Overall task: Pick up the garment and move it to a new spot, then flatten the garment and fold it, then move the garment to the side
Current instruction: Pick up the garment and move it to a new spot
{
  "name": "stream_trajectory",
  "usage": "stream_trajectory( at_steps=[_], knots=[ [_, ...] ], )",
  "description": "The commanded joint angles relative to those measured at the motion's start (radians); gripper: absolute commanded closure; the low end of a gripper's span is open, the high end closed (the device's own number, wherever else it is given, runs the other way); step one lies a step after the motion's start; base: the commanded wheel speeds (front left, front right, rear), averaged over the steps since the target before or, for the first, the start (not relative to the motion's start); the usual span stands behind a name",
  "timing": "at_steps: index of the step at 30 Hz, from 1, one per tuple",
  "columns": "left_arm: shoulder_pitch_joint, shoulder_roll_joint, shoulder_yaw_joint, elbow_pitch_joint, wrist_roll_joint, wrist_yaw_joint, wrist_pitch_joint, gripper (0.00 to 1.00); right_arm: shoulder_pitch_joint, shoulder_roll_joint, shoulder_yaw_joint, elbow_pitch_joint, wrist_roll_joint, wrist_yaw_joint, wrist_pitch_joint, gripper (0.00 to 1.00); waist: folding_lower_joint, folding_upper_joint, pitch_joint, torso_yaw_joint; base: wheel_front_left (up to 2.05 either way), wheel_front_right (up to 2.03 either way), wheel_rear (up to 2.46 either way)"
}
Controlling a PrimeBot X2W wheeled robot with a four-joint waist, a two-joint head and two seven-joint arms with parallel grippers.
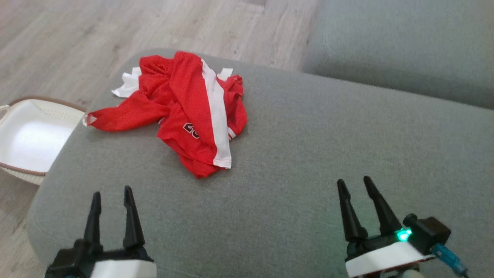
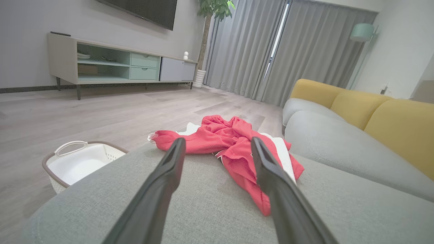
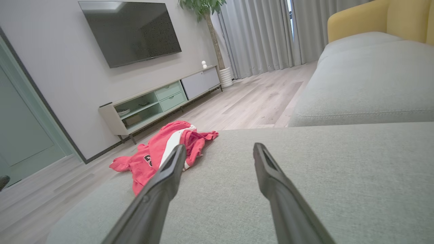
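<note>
A crumpled red garment [image 1: 185, 108] with a white stripe and dark digits lies on the far left part of a grey ottoman [image 1: 301, 154]. It also lies ahead in the left wrist view as the garment [image 2: 234, 149], and to the left in the right wrist view as the garment [image 3: 159, 152]. My left gripper [image 1: 112, 195] stands open near the front left edge, short of the cloth and holding nothing. My right gripper [image 1: 353, 183] is open at the front right, well clear of the cloth. Open fingertips frame each wrist view: left gripper [image 2: 217, 144], right gripper [image 3: 218, 149].
A white basket [image 1: 27, 135] with a brown rim sits on the wood floor left of the ottoman. A grey sofa seat [image 1: 405, 42] with yellow backs [image 2: 390, 118] runs along the far right. A TV console [image 2: 112, 64] stands by the wall.
</note>
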Motion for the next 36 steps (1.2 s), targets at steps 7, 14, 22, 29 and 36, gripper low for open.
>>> stream_trajectory(
  at_steps=[7, 14, 22, 29, 36],
  knots=[
    [-0.231, 0.039, 0.114, -0.041, 0.110, -0.059, -0.005, 0.00, -0.105, -0.007, -0.042, -0.078, -0.063, -0.001, -0.011, 0.00, 0.0000, 0.0000, 0.152, -0.065, 0.00, 0.00, 0.00],
    [-0.556, 0.218, 0.058, 0.135, 0.155, -0.112, 0.038, 0.00, -0.162, -0.007, -0.119, -0.130, -0.120, -0.001, -0.011, 0.00, 0.0000, 0.0000, 0.303, -0.115, 0.00, 0.00, 0.00],
    [-0.968, 0.425, -0.168, 0.431, -0.005, -0.121, 0.295, 0.00, -0.220, -0.007, -0.153, -0.175, -0.170, -0.001, -0.011, 0.00, 0.0000, 0.0000, 0.449, -0.180, 0.00, 0.00, 0.00],
    [-1.153, 0.529, -0.325, 0.614, -0.210, -0.121, 0.498, 0.00, -0.259, -0.007, -0.143, -0.210, -0.168, -0.001, -0.011, 0.00, 0.0000, 0.0000, 0.529, -0.244, 0.00, 0.00, 0.00],
    [-1.205, 0.557, -0.399, 0.717, -0.313, -0.121, 0.559, 0.00, -0.269, -0.007, -0.139, -0.223, -0.163, -0.001, -0.011, 0.00, 0.0000, 0.0000, 0.559, -0.285, 0.00, 0.00, 0.00]
  ],
)
